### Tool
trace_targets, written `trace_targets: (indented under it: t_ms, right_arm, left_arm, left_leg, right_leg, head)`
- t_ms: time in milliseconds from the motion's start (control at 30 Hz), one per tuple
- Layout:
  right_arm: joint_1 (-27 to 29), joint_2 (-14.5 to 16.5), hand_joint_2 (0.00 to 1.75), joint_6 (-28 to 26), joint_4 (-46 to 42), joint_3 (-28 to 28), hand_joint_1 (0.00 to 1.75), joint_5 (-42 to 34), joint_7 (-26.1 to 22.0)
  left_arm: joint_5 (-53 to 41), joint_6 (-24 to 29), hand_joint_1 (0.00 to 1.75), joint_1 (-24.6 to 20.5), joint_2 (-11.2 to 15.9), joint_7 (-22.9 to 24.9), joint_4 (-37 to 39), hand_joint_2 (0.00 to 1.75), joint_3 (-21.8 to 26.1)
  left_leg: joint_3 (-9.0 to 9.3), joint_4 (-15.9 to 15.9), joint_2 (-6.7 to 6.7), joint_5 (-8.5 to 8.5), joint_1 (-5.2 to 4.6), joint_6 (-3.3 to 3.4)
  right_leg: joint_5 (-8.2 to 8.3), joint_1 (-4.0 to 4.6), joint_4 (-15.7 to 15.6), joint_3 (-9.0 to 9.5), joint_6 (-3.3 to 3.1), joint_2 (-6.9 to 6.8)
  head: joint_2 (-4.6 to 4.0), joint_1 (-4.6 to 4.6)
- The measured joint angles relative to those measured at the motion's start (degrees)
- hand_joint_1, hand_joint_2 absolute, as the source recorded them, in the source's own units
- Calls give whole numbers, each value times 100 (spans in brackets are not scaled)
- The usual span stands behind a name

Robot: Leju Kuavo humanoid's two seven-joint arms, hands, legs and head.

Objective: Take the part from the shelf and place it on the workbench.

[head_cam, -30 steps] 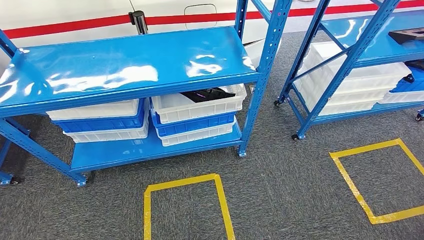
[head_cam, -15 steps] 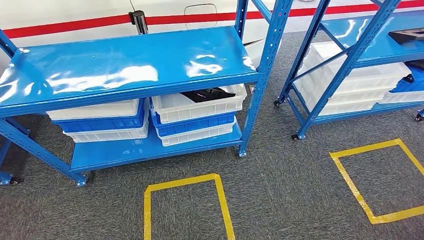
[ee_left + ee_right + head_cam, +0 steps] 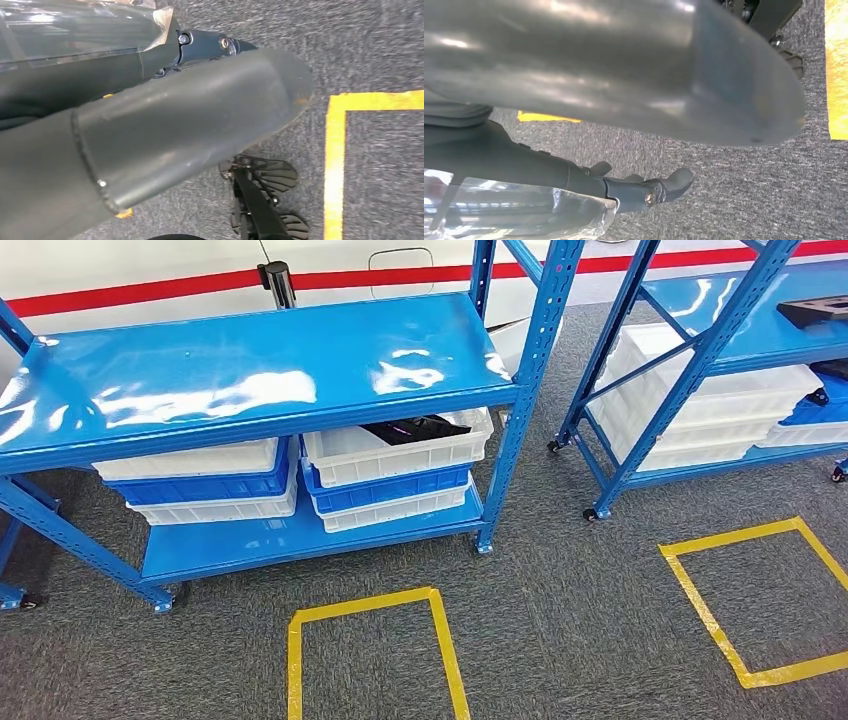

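Both arms hang down. Left hand (image 3: pixel 165 135) and right hand (image 3: pixel 624 85) hold nothing; finger spread unclear.

Bright overhead light throws white glare patches across the glossy blue metal shelf top (image 3: pixel 250 370); the grey carpet floor (image 3: pixel 560 630) stays evenly lit and sharp.

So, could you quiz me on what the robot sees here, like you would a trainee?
1. True or false: the black part lies in a white bin under the top shelf of the left rack.
2. The tape square on the carpet in front of that rack is: A red, B yellow, C green.
3. Fill in: the middle bin directly under that white bin is coloured ____.
Key: 1 true; 2 B; 3 blue.
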Motion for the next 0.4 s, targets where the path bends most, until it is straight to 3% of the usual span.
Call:
trace_targets:
  t_ms: [400]
  right_arm:
    - [307, -130, 0, 138, -294, 858, 0, -1136, -61]
  left_arm:
    - [1396, -2, 0, 378, 151, 655, -290, 0, -1425]
  left_leg:
    - [1, 0, 0, -4, 0, 3]
  right_leg:
    - [-10, -1, 0, 2, 13, -1]
  head:
    - [-1, 1]
